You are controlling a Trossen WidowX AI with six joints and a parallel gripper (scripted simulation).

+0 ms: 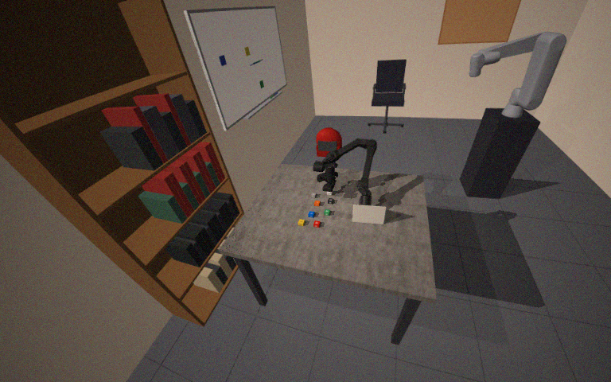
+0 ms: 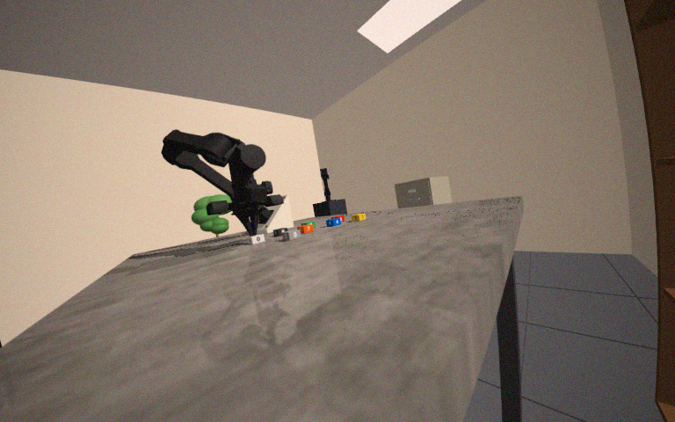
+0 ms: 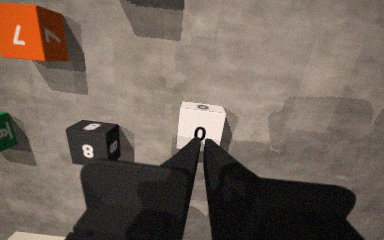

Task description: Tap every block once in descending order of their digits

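My gripper (image 3: 201,143) (image 1: 328,189) (image 2: 252,231) is shut with nothing between the fingers. Its tips hang just above the near edge of the white block marked 0 (image 3: 201,120) (image 1: 329,193) (image 2: 257,239). In the wrist view a black block marked 8 (image 3: 92,142) lies to its left, and an orange block marked 7 (image 3: 30,32) lies at the upper left. A green block (image 3: 4,132) shows at the left edge. A grey block (image 1: 313,195) (image 2: 291,235), a blue block (image 1: 310,213), a yellow block (image 1: 301,222) and a red block (image 1: 317,224) lie farther off on the table (image 1: 337,256).
A white slanted card (image 1: 368,214) stands on the table beside the arm's base. A bookshelf (image 1: 134,180) stands close to the table's left side. A grey robot on a black pedestal (image 1: 496,153) stands on the floor to the right.
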